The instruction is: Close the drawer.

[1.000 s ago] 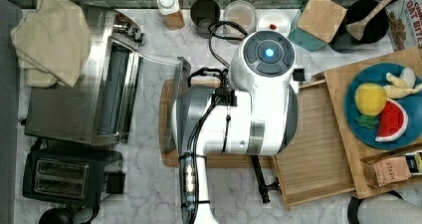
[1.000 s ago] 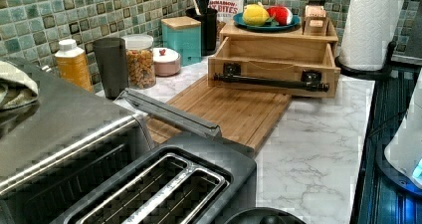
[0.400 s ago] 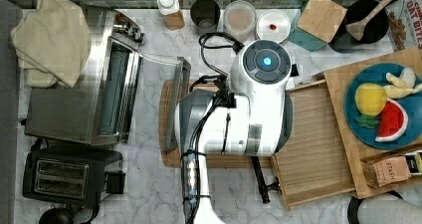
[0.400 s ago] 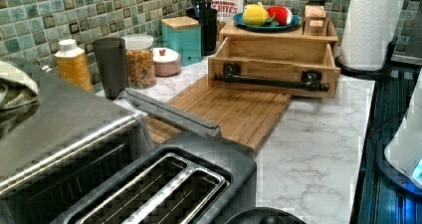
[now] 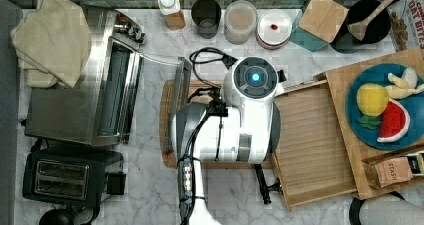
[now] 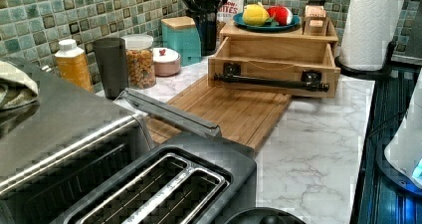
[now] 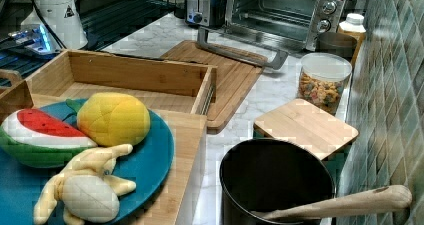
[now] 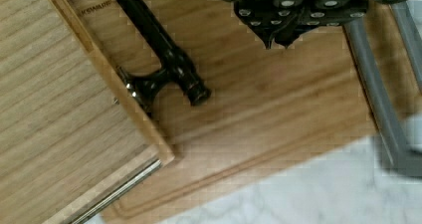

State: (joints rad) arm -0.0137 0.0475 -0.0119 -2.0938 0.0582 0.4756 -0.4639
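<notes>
- Top view, left of frame: toaster oven (image 5: pixel 102 97) with its door dropped open; black toaster (image 5: pixel 70 177) below it.
- Top view, centre: the arm (image 5: pixel 235 125) hangs over the cutting board (image 5: pixel 167 125), wrist just left of the drawer front.
- Wrist view: gripper (image 8: pixel 278 37) at the upper edge of frame, above the board and apart from the handle (image 8: pixel 159 50); fingertips look drawn together, nothing held.
- Top view, right of centre: drawer (image 5: pixel 310 140) pulled well out from under the wooden stand, which carries the blue plate (image 5: pixel 357 130) of toy fruit.
- Left view, upper right: drawer front with the black bar handle faces the board, untouched.
- Step in hand, as I judge it: approach, with no contact yet and the drawer fully open.
- Next move likely calls for lowering the fingertips to the drawer front or handle, then a straight push toward the top view's right, square to the front so it does not skew on its rails.
</notes>
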